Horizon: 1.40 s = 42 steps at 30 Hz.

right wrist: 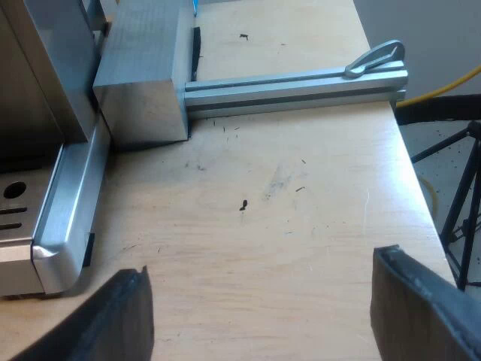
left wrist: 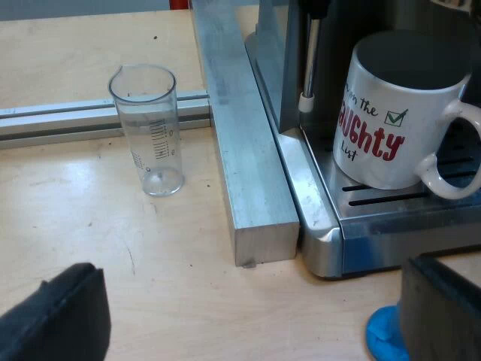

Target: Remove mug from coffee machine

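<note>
A white mug (left wrist: 391,113) printed "on the NAUGHTY list" in red stands upright on the slotted drip tray (left wrist: 376,198) of the espresso machine (left wrist: 327,233). Its handle is turned away from the steam wand (left wrist: 309,64) that hangs just beside it. Nothing is touching the mug.

The left gripper (left wrist: 248,323) hovers over the worktop (left wrist: 75,226) before the machine's front corner, its two black fingers wide apart and holding nothing. A blue tamper (left wrist: 385,335) sits on the worktop near that corner, partly hidden behind one finger. A clear measuring glass (left wrist: 148,131) stands upright on the worktop, apart from the machine. A long metal bar (left wrist: 240,143) lies between the glass and the machine, running along the machine's side, and a slotted rail (left wrist: 60,120) runs behind the glass to meet the bar.

The right gripper (right wrist: 259,316) hangs above bare, scuffed worktop near the machine's other front corner, fingers likewise spread and empty. Beyond it a metal block (right wrist: 143,83) abuts the machine, joined to a rail carrying a clamp lever (right wrist: 376,59). Tripod legs (right wrist: 460,203) stand past the worktop's edge.
</note>
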Each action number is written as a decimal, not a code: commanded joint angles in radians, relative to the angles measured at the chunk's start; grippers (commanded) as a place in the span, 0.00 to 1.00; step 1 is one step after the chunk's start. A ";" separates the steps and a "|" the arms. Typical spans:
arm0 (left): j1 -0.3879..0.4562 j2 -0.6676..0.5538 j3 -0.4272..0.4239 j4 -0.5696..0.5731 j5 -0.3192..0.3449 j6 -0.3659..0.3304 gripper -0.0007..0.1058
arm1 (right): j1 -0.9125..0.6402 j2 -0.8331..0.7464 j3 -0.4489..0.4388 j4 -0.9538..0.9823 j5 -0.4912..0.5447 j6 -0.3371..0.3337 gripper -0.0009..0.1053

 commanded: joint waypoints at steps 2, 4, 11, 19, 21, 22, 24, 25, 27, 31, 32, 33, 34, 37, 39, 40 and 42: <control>0.001 -0.139 0.000 -0.018 -0.002 -0.002 0.75 | -0.003 -0.041 -0.005 -0.015 0.004 -0.014 0.60; 0.001 -0.139 0.000 -0.018 -0.002 -0.002 0.75 | -0.003 -0.041 -0.005 -0.015 0.004 -0.014 0.60; 0.001 -0.139 0.000 -0.018 -0.002 -0.002 0.75 | -0.003 -0.041 -0.005 -0.015 0.004 -0.014 0.60; 0.001 -0.139 0.000 -0.018 0.016 -0.002 0.75 | -0.003 -0.037 -0.010 -0.015 -0.033 -0.005 0.60; 0.001 -0.133 -0.003 -0.012 0.029 -0.002 0.75 | -0.003 -0.030 -0.021 -0.011 -0.080 0.007 0.60; 0.001 -0.125 -0.007 -0.005 0.035 -0.006 0.75 | -0.003 -0.023 -0.031 -0.008 -0.109 0.015 0.60; -0.008 -0.108 -0.014 -0.001 0.051 -0.010 0.75 | -0.003 -0.001 -0.053 -0.001 -0.146 0.018 0.60; -0.018 -0.095 -0.019 -0.001 0.063 -0.009 0.75 | -0.003 0.014 -0.066 0.001 -0.155 0.020 0.60; -0.041 -0.076 -0.028 -0.003 0.063 -0.009 0.75 | 0.009 0.043 -0.087 0.001 -0.160 0.025 0.60; -0.098 -0.027 -0.038 -0.022 0.088 -0.009 0.75 | 0.068 0.123 -0.133 0.001 -0.179 0.001 0.60; -0.110 -0.018 -0.038 -0.029 0.095 -0.009 0.75 | 0.079 0.135 -0.140 0.001 -0.187 -0.003 0.60; -0.125 -0.008 -0.038 -0.041 0.111 -0.009 0.75 | 0.102 0.160 -0.154 0.001 -0.199 -0.015 0.60; -0.142 0.005 -0.038 -0.058 0.127 -0.009 0.75 | 0.120 0.182 -0.166 0.003 -0.201 -0.018 0.60; -0.177 0.031 -0.038 -0.106 0.165 -0.009 0.75 | 0.177 0.244 -0.202 0.003 -0.201 -0.029 0.60; -0.197 0.045 -0.038 -0.137 0.190 -0.002 0.75 | 0.209 0.277 -0.217 0.003 -0.201 -0.048 0.60; -0.207 0.052 -0.038 -0.151 0.212 0.000 0.75 | 0.233 0.299 -0.223 -0.001 -0.201 -0.052 0.60; -0.223 0.064 -0.036 -0.172 0.263 0.004 0.75 | 0.258 0.320 -0.225 -0.002 -0.201 -0.052 0.60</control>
